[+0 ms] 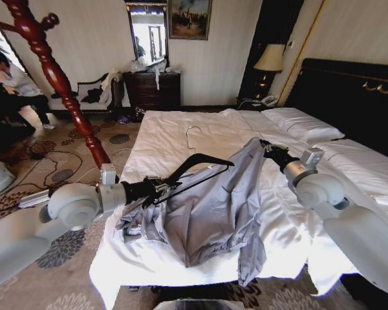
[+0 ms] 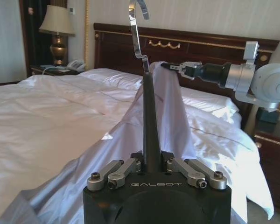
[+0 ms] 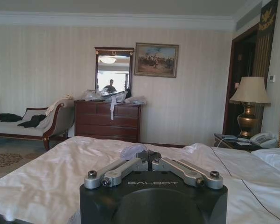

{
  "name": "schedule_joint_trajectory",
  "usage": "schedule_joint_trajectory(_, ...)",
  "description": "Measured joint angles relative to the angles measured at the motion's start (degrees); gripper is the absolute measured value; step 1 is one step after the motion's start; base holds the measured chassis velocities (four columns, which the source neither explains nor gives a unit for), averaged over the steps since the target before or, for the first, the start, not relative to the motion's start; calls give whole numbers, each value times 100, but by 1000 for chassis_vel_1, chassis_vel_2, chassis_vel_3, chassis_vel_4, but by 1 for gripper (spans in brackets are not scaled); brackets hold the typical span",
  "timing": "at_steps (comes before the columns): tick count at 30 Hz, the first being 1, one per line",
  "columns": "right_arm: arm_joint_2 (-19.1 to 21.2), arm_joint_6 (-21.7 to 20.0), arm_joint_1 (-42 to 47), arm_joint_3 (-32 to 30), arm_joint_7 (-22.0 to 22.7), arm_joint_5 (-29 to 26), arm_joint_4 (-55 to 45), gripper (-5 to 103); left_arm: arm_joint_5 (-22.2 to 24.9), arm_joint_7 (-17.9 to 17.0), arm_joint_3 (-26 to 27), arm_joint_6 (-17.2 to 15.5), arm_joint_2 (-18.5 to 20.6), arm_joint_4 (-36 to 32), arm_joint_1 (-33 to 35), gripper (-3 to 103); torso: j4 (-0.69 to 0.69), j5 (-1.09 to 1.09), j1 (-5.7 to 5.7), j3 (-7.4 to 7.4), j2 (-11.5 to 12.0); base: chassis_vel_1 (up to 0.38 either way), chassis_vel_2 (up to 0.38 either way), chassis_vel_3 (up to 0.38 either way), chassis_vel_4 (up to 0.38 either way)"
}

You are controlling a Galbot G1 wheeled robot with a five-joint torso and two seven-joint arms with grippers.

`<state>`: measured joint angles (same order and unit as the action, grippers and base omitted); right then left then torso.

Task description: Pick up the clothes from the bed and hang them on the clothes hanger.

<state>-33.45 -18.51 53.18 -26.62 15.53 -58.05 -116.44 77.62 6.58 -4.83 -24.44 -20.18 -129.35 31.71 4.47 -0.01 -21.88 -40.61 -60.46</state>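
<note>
blue-grey clothes [image 1: 210, 206] draped, crumpled, behind black clothes hanger [image 1: 197, 166].

Both arms are built of smooth, pale grey-white rounded shells with bulbous joint housings, narrowing to silver metal collars and black wrist sections. A small light-coloured box sits on each forearm near the wrist. The left hand [image 1: 170, 186] and the right hand [image 1: 264, 144] are black; seen close, each has a matte black body lettered "GALBOT" in pale capitals, with silver-grey linkage bars fastened by dark round screws.
</note>
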Motion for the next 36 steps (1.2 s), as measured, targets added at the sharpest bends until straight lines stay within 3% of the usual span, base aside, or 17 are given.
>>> schedule_joint_trajectory(9, 36, -5, 87, -79, 17, -17, -95, 0, -34, -48, -1009, -33, -223, 49, -770, 18, 0, 1, 0, 0, 0, 0, 0, 0, 0)
schedule_joint_trajectory(19, 130, -6, 224, -279, 18, -97, -175, 0, -407, -78, -1606, -56, -608, 539, -1156, 18, -1, 0, 0, 0, 1, 0, 0, 0, 0)
schedule_joint_trajectory(30, 169, -6, 253, -354, 16, -168, -228, 0, -462, -238, -2168, -70, -1077, 896, -1638, 18, 0, 0, 0, 0, 1, 0, 0, 0, 0)
schedule_joint_trajectory(36, 119, -5, 213, -316, 16, -166, -221, 0, -446, -398, -2373, -182, -1107, 898, -1688, 18, -1, 1, 0, 0, 1, 0, 0, 0, 0)
